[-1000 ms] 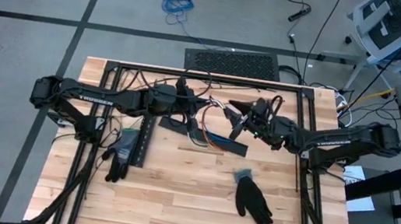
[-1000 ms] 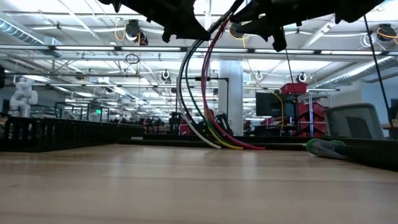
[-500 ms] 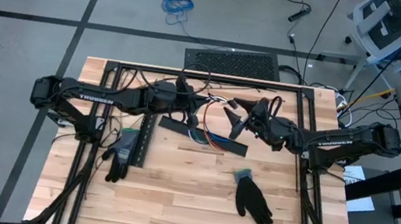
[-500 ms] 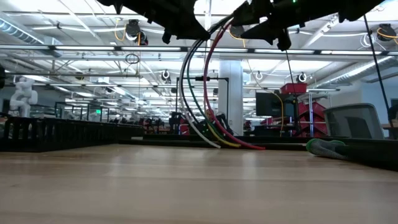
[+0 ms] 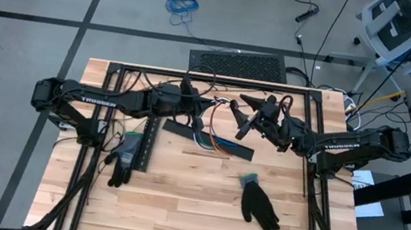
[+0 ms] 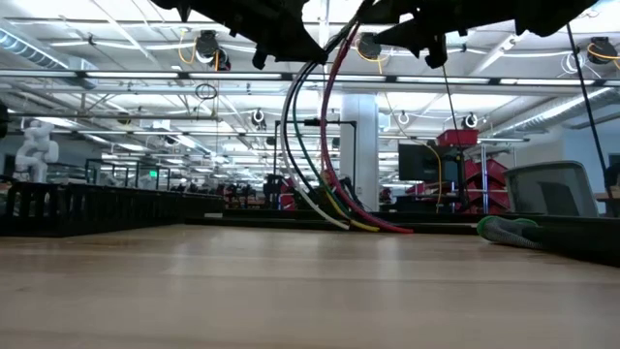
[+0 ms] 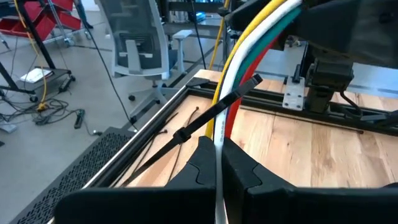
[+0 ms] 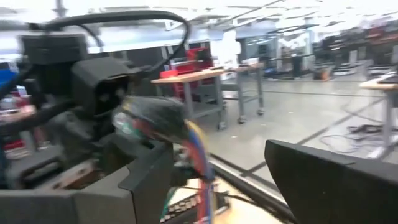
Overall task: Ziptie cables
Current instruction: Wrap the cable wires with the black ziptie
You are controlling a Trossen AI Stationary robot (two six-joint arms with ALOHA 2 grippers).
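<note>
The cables (image 5: 211, 134) are a bundle of white, yellow, green and red wires. They arc up from my left gripper (image 5: 192, 111) and hang down, with their lower ends (image 6: 356, 225) lying on the wooden table. A black zip tie (image 7: 205, 121) is looped round the bundle (image 7: 249, 37) just ahead of my left gripper (image 7: 217, 149), which is shut on the wires. My right gripper (image 5: 245, 111) stands open beside the top of the arc. In the right wrist view the bundle (image 8: 165, 121) sits close to one finger (image 8: 143, 180). My left gripper pinches the cable bundle between its two fingers, just behind the zip tie loop (image 7: 217, 142). The fingers come nearly level from the table's left. The wires rise out of the hold, bend over and hang, with their far ends on the table. Whether my right gripper touches the bundle I cannot tell.
A black slotted strip (image 5: 147, 143) and a dark glove (image 5: 124, 158) lie at the left. Another glove (image 5: 259, 203) lies toward the near right. A black frame (image 5: 218, 80) edges the table's far side, with loose thin black strands (image 7: 168, 127) along it.
My right gripper has opened beside the top of the cables and rolled a little, its fingers now spread and tipped slightly upward. The hanging wires have swayed slightly, and their ends have stayed on the table.
</note>
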